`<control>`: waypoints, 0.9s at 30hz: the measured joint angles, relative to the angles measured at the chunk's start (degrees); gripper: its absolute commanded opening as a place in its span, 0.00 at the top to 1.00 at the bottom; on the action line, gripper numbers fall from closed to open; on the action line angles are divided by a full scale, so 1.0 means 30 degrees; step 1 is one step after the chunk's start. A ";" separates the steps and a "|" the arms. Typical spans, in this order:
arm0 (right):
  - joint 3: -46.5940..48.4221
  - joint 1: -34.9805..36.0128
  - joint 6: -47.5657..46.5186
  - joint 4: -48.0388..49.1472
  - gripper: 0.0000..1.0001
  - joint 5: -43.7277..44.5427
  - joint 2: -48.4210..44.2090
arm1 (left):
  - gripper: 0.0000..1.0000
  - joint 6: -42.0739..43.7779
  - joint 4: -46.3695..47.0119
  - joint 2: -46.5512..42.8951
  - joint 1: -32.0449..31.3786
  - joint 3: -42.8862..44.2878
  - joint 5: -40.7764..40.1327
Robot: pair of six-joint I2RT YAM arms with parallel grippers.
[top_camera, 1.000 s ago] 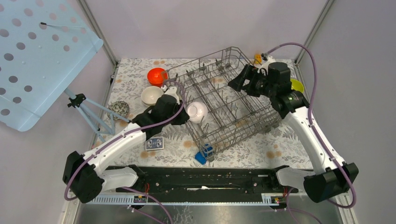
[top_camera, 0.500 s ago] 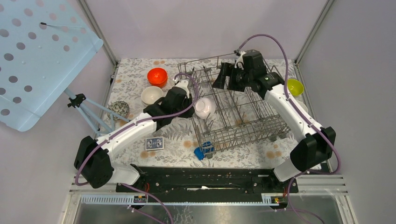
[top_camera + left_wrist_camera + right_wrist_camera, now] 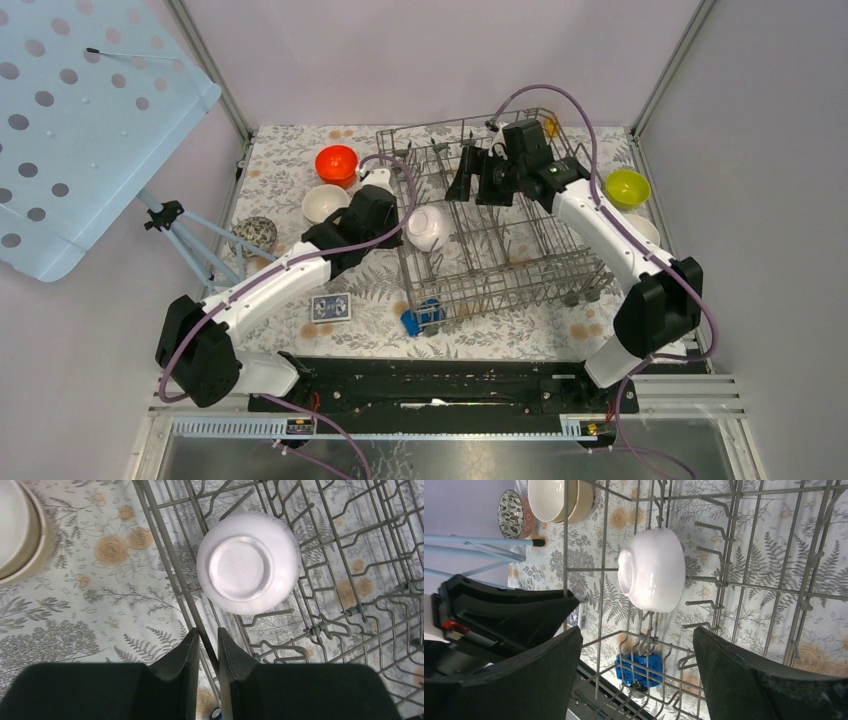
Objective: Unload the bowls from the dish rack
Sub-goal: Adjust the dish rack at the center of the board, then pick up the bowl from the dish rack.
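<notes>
The dish rack (image 3: 520, 250), a grey wire basket, lies across the middle of the mat. One white bowl (image 3: 428, 228) rests in it near its left rim, bottom up. My left gripper (image 3: 398, 222) is shut on the rack's left rim wire (image 3: 209, 647), just short of that bowl. My right gripper (image 3: 462, 178) hangs open above the rack's far part, its fingers wide apart (image 3: 639, 652) and empty. An orange-red bowl (image 3: 337, 163), a beige bowl (image 3: 325, 204) and a yellow-green bowl (image 3: 627, 186) sit on the mat outside the rack.
A blue toy car (image 3: 420, 318) lies under the rack's near left corner. A speckled bowl (image 3: 255, 235), a card pack (image 3: 330, 307) and a tripod (image 3: 185, 225) stand to the left. A further white bowl (image 3: 645, 228) peeks out behind the right arm.
The rack has swung from a diagonal to nearly square with the table, with the white bowl and blue car carried along. My right arm has moved left over the rack.
</notes>
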 measured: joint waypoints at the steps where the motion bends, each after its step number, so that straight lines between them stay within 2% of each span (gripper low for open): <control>1: 0.0007 0.0109 0.0007 0.0015 0.13 -0.0036 0.0160 | 1.00 0.0000 -0.0044 -0.0087 0.0124 -0.0044 -0.0102; 12: 0.0772 0.1814 0.0204 0.0015 0.13 -0.0044 0.2922 | 1.00 0.0036 -0.0262 -0.0539 0.0525 -0.0379 -0.0809; 19: 0.2302 0.1967 0.0270 0.0109 0.08 -0.0015 0.4422 | 1.00 0.0036 -0.0095 -0.0809 0.0539 -0.0685 -0.0984; 27: 0.2331 0.1974 0.0262 0.0612 0.05 0.0095 0.5537 | 1.00 0.0007 0.0270 -0.1027 0.0539 -0.1013 -0.1013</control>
